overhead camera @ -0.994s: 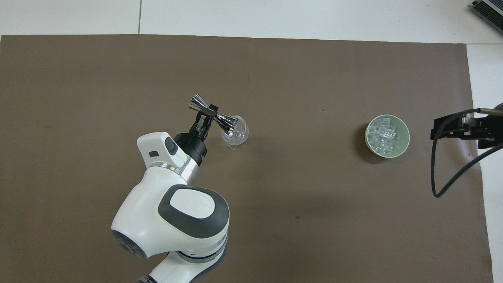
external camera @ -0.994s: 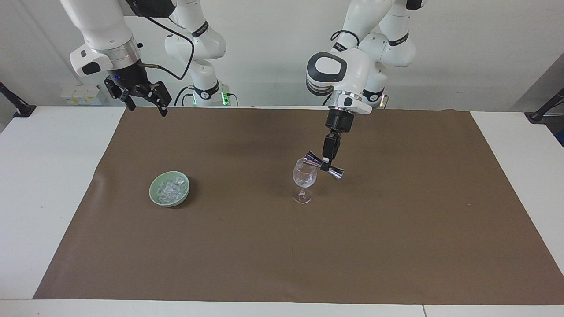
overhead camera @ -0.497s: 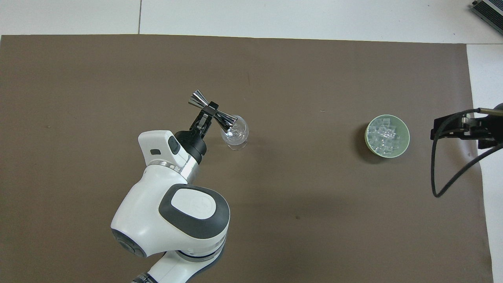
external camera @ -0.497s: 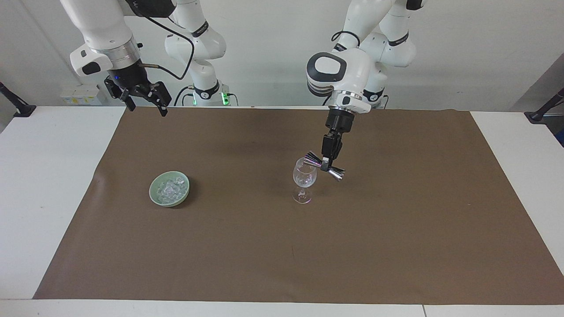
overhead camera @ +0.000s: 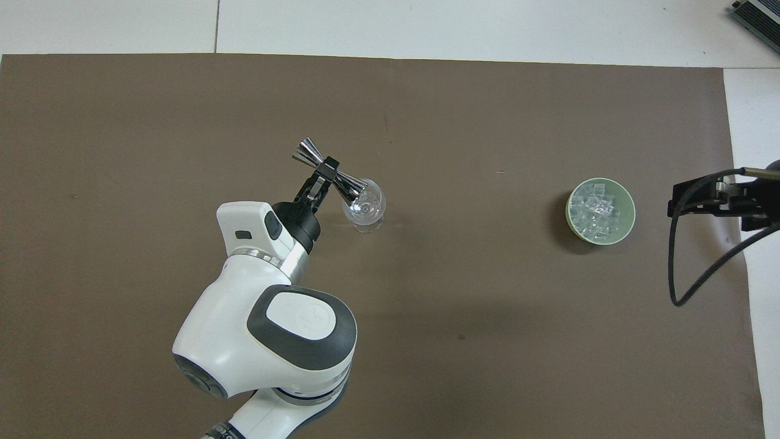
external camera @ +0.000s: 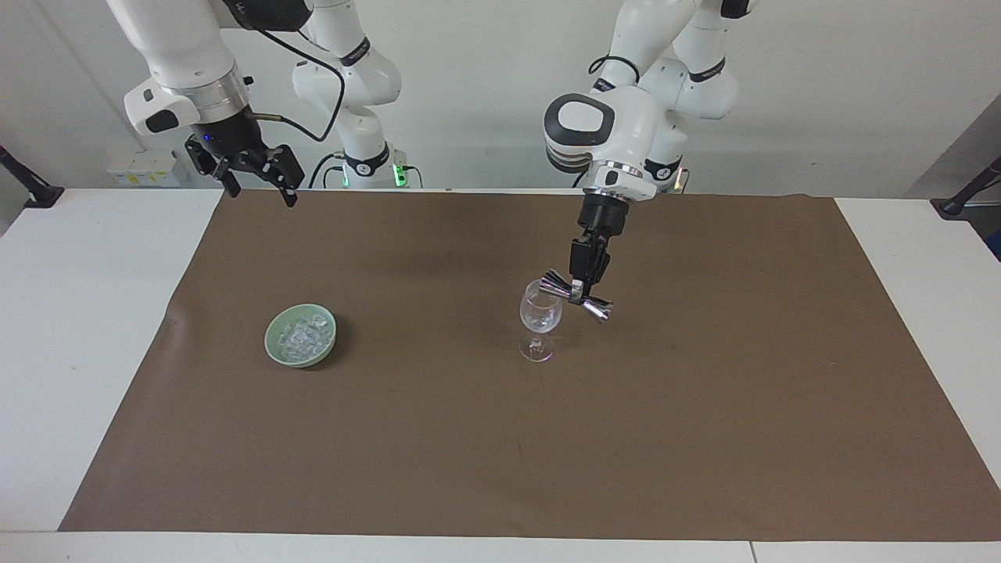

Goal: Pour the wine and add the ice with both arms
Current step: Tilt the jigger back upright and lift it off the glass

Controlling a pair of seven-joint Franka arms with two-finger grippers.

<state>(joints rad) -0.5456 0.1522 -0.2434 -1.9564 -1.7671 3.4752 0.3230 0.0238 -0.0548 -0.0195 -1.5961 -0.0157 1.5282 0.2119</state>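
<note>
On table: brown mat (external camera: 704, 407) over white tabletop (external camera: 70, 313), white wall at robots' end
Writing: none readable
Left gripper (external camera: 579, 295): pinching tilted silver jigger (external camera: 579, 295) at its waist, one end over wine glass (external camera: 539, 320) rim
Right gripper (external camera: 254, 178): fingers spread, arm waiting over mat corner
Ice (external camera: 301, 336): in green bowl (external camera: 275, 342), toward right arm's end

Lighting: bright, even, from above. Shadows: soft, short, one beside the green bowl (overhead camera: 601, 211) and a faint one under the arm on the brown mat (overhead camera: 487, 366). Glare: small glints on the glass (external camera: 540, 315) (metal cup too). Focus: sharp throughout.
</note>
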